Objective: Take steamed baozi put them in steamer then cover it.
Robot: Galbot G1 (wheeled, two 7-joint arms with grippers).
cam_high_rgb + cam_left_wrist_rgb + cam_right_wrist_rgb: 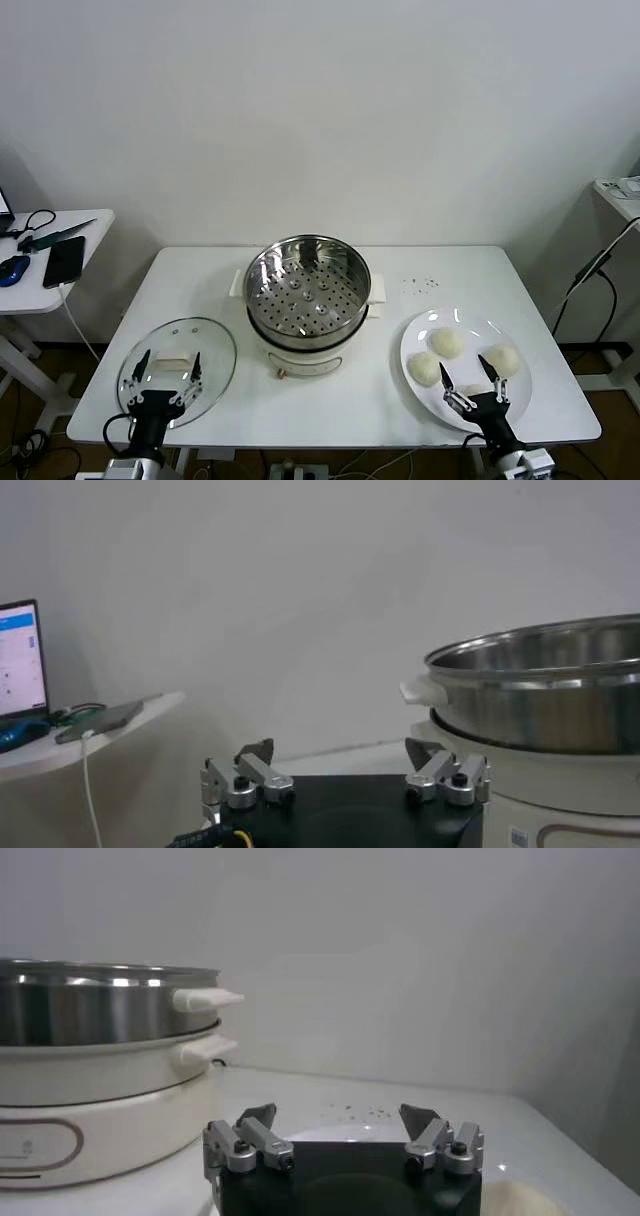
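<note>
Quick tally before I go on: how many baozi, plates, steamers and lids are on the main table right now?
Baozi: 3 visible on the plate, at and; a fourth is partly hidden behind the right gripper
Plate: 1
Steamer: 1
Lid: 1, under the left gripper
Total: 7

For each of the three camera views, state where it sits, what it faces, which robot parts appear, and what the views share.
Head view: high, looking down on the table; both open grippers show, left gripper, right gripper.
Left wrist view: low, facing the back wall, behind the left gripper.
Right wrist view: low, facing the back wall, behind the right gripper.
Shared: the steamer.
</note>
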